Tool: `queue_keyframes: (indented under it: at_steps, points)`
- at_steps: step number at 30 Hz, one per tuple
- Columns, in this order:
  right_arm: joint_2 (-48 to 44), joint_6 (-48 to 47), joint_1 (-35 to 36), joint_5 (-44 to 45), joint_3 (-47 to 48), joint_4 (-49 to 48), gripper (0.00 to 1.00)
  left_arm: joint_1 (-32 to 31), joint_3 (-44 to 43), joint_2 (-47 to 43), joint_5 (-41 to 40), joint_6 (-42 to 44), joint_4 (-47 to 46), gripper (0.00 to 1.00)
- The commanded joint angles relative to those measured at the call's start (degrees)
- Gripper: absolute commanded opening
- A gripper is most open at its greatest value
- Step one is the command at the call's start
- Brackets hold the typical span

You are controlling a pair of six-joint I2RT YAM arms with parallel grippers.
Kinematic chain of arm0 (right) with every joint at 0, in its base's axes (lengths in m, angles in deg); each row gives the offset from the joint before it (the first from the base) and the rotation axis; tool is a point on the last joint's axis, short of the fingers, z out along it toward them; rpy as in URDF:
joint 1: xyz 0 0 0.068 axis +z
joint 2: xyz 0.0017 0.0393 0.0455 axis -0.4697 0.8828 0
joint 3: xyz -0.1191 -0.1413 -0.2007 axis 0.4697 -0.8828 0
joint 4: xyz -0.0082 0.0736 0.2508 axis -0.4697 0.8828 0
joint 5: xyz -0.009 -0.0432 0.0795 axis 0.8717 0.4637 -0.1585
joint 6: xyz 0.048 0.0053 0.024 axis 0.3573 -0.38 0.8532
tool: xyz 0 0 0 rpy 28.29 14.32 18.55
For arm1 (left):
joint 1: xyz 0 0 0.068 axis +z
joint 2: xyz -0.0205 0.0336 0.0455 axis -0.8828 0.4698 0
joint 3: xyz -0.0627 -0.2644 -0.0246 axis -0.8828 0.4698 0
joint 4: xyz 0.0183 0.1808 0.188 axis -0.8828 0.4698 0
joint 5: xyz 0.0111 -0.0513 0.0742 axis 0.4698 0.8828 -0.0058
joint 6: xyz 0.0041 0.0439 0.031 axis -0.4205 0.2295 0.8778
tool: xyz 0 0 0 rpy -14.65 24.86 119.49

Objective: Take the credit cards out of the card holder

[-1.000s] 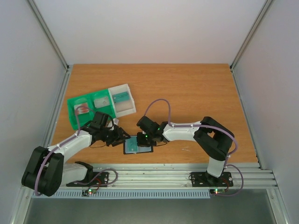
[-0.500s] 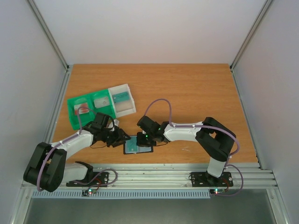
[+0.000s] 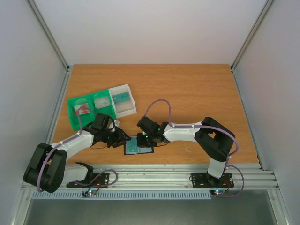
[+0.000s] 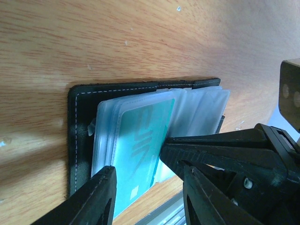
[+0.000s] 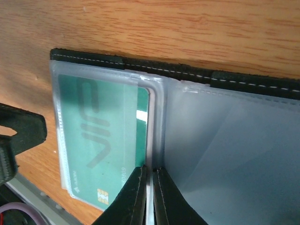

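The black card holder (image 3: 139, 151) lies open near the table's front edge, its clear sleeves fanned out. A teal credit card (image 4: 138, 145) sits inside one sleeve; it also shows in the right wrist view (image 5: 98, 136). My left gripper (image 4: 147, 199) is open at the holder's left side, its fingers straddling the teal card's near end without gripping it. My right gripper (image 5: 151, 187) is shut on the clear sleeves at the holder's fold (image 5: 154, 117), pinning them. In the top view the left gripper (image 3: 124, 138) and right gripper (image 3: 144, 138) meet over the holder.
A green compartment tray (image 3: 74, 119) stands at the back left with a red-blotched card (image 3: 83, 110) and a pale card (image 3: 100, 100) in it. A clear-white box (image 3: 123, 101) adjoins it. The table's front edge and metal rail (image 3: 154, 176) lie just beyond the holder.
My left arm has shifted slightly, its gripper staying at the holder's left edge. The right gripper and the holder have not visibly moved.
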Motion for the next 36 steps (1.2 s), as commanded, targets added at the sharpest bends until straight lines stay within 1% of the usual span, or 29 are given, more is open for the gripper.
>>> queue_keyframes:
  at_steps: [1,8,16,27,32,35,36]
  points:
    - [1.48,-0.52,0.47,1.6,-1.21,0.31,0.07,-0.2,0.37,0.84,-0.57,1.01,-1.38,0.41]
    - [1.45,-0.52,0.47,2.47,-2.1,0.43,0.04,-0.2,0.43,2.26,-0.99,1.4,-2.39,0.39]
    - [1.37,-0.48,0.47,2.39,-2.35,0.21,0.04,-0.2,0.99,3.85,-0.57,0.96,-4.8,0.34]
    - [0.84,-0.63,0.38,2.1,-2.48,0.11,0.04,-0.93,0.53,4.58,1.85,-0.46,-6.65,0.19]
    - [1.28,-0.65,0.38,0.57,-2.57,-1.88,0.04,-2.01,-0.36,3.01,1.54,-0.71,-4.71,0.13]
    - [0.6,-0.87,0.36,-0.36,-3.39,-4.39,0.04,-2.29,-0.71,2.06,1.17,-1.09,-3.62,0.12]
    - [0.36,-0.82,0.35,-0.39,-3.69,-4.9,0.04,-2.35,-0.82,1.71,0.73,-1.14,-2.98,0.16]
